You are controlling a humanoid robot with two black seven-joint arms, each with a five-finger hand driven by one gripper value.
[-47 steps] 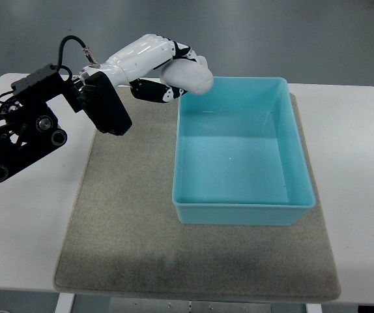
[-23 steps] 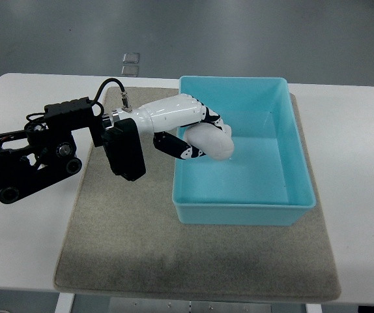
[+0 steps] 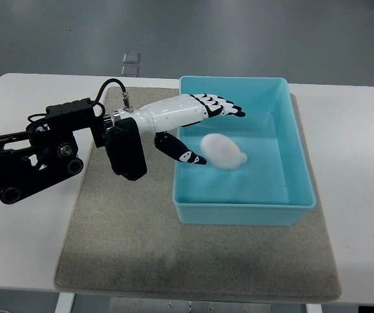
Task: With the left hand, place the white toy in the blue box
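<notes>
The white toy [image 3: 224, 152], a rounded pale lump, is loose inside the blue box [image 3: 298, 140], left of its middle. My left hand [image 3: 208, 130] reaches over the box's left wall, open, with its fingers [image 3: 225, 108] stretched flat above the toy and the thumb [image 3: 188, 156] below and to the toy's left. Nothing is held in the hand. The black left arm [image 3: 37, 156] comes in from the picture's left edge. The right arm is out of view.
The box stands on a grey felt mat [image 3: 122, 241] on a white table [image 3: 363, 150]. Two small square plates [image 3: 130, 63] lie on the floor beyond the table's far edge.
The left hand carried the toy from the box's far left corner down into the box, then spread its fingers. The toy now is loose inside the box.
</notes>
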